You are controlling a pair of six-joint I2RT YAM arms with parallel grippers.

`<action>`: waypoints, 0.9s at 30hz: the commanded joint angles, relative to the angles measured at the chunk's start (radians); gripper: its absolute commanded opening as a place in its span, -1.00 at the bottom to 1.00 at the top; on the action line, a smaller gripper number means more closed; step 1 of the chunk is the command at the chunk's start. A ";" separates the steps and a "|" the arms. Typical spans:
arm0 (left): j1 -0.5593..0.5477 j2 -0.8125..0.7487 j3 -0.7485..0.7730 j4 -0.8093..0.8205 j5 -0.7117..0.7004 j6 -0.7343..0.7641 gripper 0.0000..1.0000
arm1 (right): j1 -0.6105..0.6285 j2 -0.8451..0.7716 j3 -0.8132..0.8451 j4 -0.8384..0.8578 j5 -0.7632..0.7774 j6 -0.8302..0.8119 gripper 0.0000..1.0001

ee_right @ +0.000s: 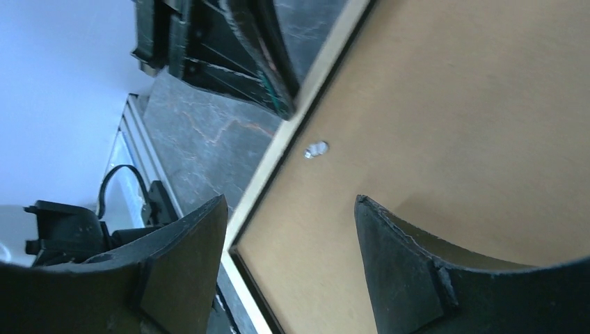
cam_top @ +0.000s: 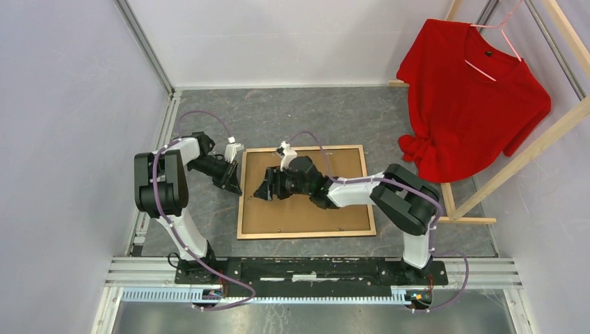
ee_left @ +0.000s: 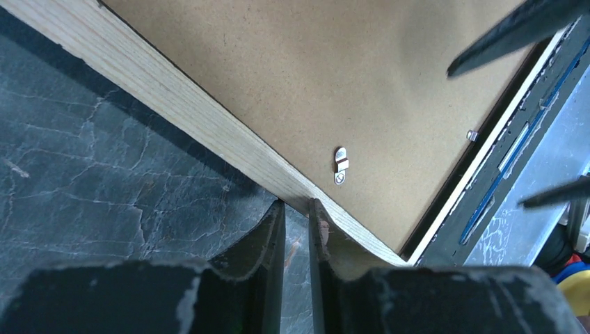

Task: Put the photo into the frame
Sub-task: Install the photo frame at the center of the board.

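The frame (cam_top: 306, 232) lies back-up on the table, its light wood rails around a plain brown backing board (cam_top: 306, 212). The photo is not in view. My left gripper (cam_top: 235, 186) is at the frame's left rail; in the left wrist view its fingertips (ee_left: 282, 209) touch the wood rail (ee_left: 209, 125), jaws nearly together with only table showing between them. My right gripper (cam_top: 259, 193) hovers open and empty over the board's left side (ee_right: 452, 104), near the rail (ee_right: 316, 76).
Small metal turn clips (ee_left: 341, 165) (ee_right: 316, 148) sit on the board by the rail. A red shirt (cam_top: 473, 97) hangs on a wooden rack (cam_top: 529, 149) at the right. White walls close in at the left and back.
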 commanded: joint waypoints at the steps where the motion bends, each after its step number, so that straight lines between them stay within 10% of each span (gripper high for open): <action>1: -0.005 0.018 0.006 0.067 -0.022 -0.026 -0.61 | 0.040 0.060 0.100 0.052 -0.022 0.024 0.48; 27: -0.006 -0.008 0.003 0.080 -0.082 -0.043 -0.66 | 0.080 0.242 0.255 -0.014 -0.004 0.016 0.49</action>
